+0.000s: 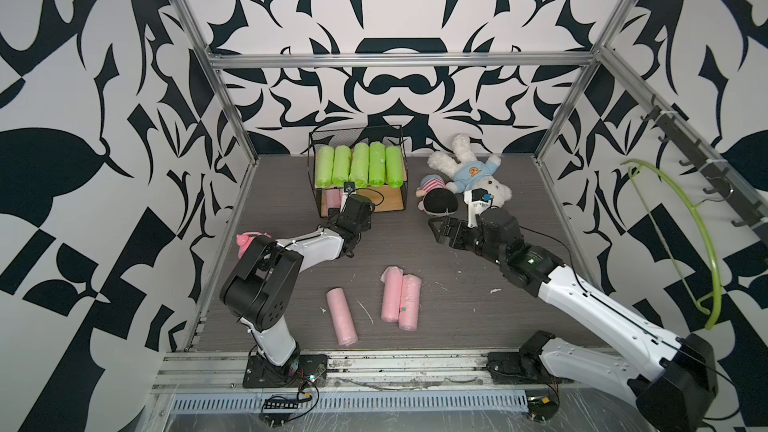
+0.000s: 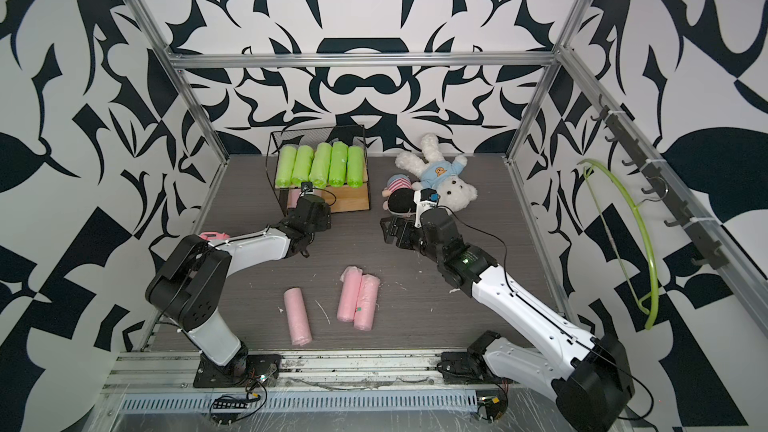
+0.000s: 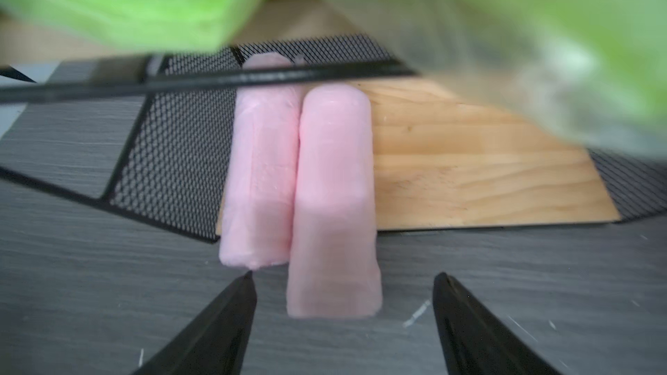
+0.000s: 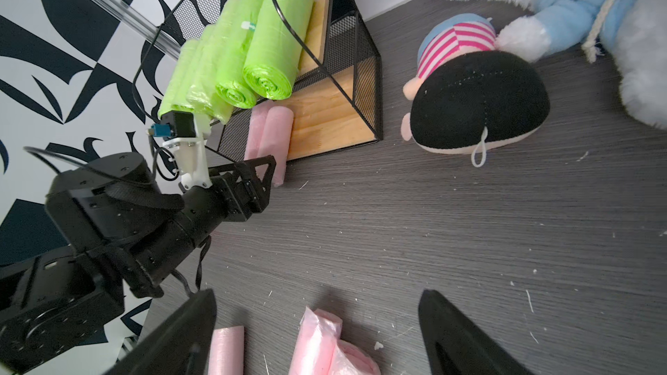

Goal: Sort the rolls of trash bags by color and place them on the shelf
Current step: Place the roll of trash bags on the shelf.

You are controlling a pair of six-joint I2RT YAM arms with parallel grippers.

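No legible text, number or brand appeared in any view. The only sign was a round orange face emblem [image 1: 472,171] on the blue shirt [image 1: 482,169] of the plush bear [image 1: 461,147], seen in both top views and too small to show any lettering. A small green sticker [image 1: 402,308] sat on one pink roll [image 1: 410,297] on the tabletop [image 1: 457,305], and a small white-and-green tag [image 4: 247,25] on a green roll [image 4: 238,66] on the shelf [image 4: 325,120]; neither could be read
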